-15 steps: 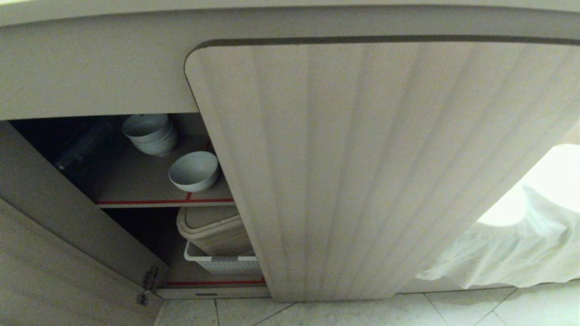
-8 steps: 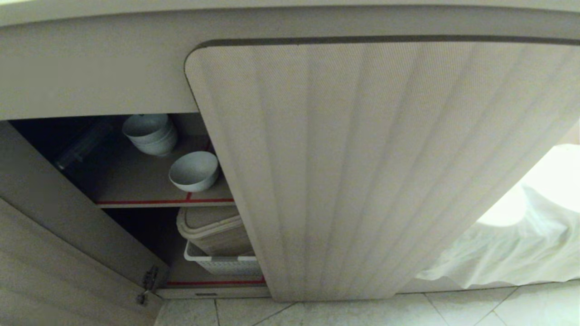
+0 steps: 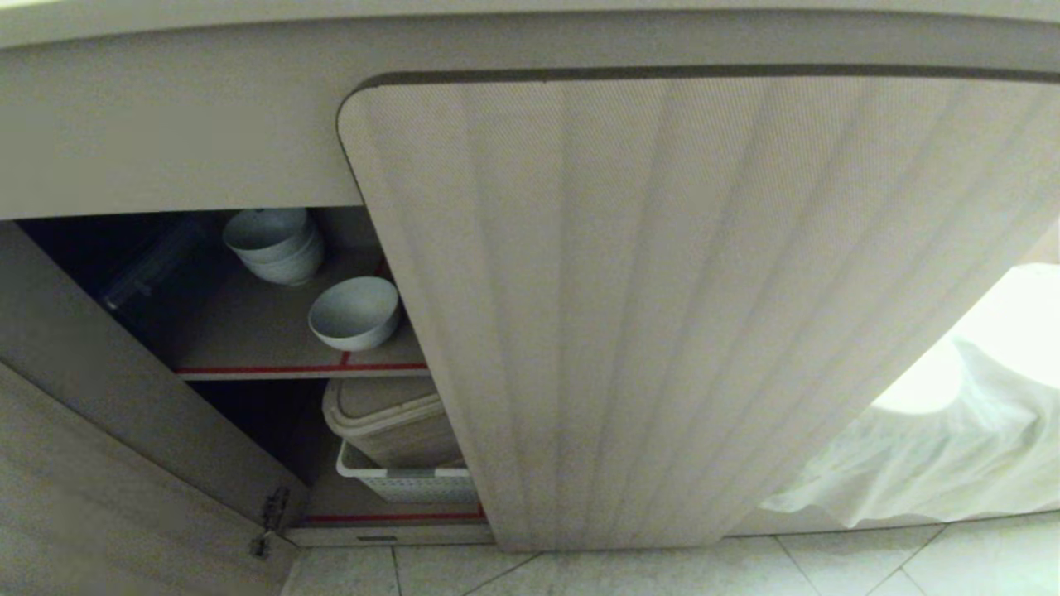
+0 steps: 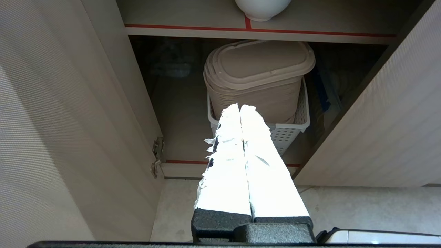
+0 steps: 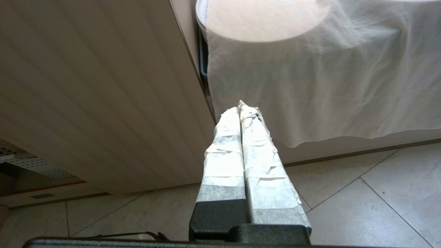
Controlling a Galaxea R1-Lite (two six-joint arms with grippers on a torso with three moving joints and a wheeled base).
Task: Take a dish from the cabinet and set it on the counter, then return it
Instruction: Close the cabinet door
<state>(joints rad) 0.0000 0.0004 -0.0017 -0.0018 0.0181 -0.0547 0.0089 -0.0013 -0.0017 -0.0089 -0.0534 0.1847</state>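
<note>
Dish, a small glossy white round bowl point(image 3: 354, 312), sits on the red-edged upper shelf point(image 3: 248, 343) of the low beige fluted cabinet point(image 3: 662, 314), its right side close to the door. Left claw point(image 4: 240, 107) and right claw point(image 5: 240, 109) are both pressed together, empty.

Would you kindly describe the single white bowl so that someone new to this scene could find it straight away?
Look into the open left side of the low beige cabinet, at its upper shelf with the red front edge. The single white bowl sits alone near that front edge, beside the fluted door. Unlike the stack of white bowls further back, nothing is nested in it.
</note>
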